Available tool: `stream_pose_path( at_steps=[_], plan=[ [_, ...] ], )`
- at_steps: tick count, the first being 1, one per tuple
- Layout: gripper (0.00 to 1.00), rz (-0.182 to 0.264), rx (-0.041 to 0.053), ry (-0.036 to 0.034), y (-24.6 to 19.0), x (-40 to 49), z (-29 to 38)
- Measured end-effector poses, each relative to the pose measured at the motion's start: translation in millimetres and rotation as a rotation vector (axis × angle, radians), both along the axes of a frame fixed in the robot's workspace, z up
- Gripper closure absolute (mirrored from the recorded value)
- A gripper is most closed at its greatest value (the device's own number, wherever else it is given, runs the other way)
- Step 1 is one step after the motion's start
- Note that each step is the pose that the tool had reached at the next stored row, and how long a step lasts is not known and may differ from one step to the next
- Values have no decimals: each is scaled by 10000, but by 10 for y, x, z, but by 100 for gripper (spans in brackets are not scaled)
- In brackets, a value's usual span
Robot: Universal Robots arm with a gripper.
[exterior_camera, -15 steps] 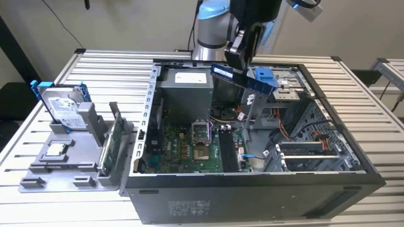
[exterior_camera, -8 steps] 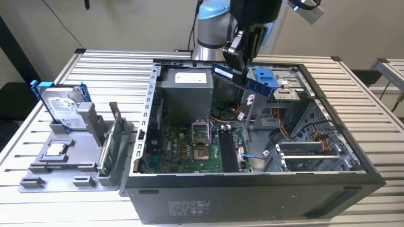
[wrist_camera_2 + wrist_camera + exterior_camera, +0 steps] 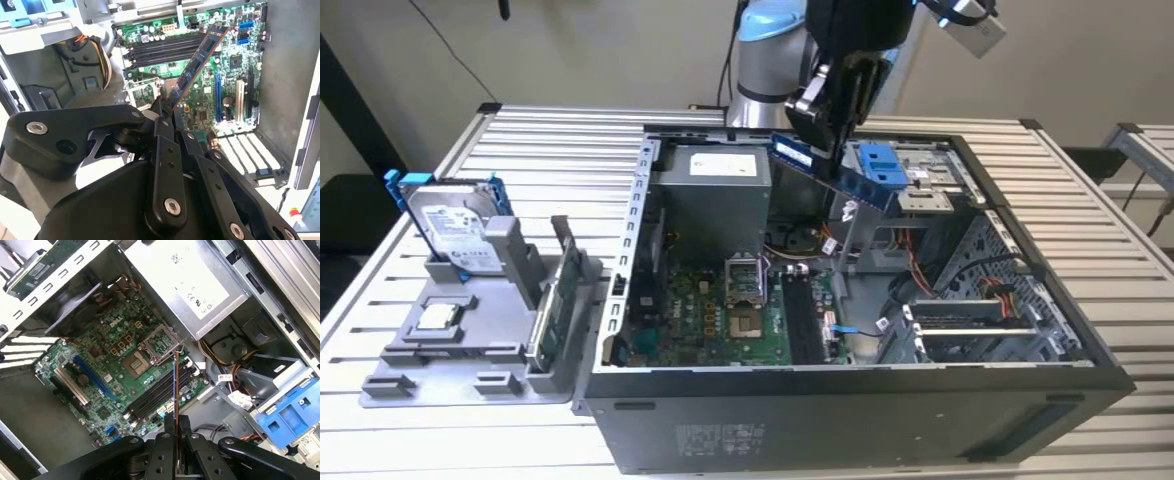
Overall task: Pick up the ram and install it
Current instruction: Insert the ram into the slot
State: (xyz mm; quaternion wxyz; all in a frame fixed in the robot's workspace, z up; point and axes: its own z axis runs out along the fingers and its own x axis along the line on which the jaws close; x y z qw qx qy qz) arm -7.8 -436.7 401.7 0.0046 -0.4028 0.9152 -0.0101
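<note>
Exterior view: gripper (image 3: 827,138) clenched on ram (image 3: 843,176), stick held tilted in air above open computer case (image 3: 854,405), close to blue drive bay (image 3: 881,165). Second wrist view: gripper (image 3: 162,107) pinched ram near its middle, one end jutted out over motherboard (image 3: 230,75) and dark memory slots (image 3: 165,49), apart from them. First wrist view: ram (image 3: 175,385) seen edge-on. Hard drive (image 3: 454,228) stood in gray holder (image 3: 467,350) at exterior view's left.
</note>
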Motion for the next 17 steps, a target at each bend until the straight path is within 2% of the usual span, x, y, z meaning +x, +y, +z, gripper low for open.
stream_pose_path(
  at_steps=[6,11,17],
  plan=[
    [86,-464,0,-66,0,0,-17],
    [86,-760,2,-146,0,1,-34],
    [86,-1235,-1,-172,0,2,-58]
  ],
)
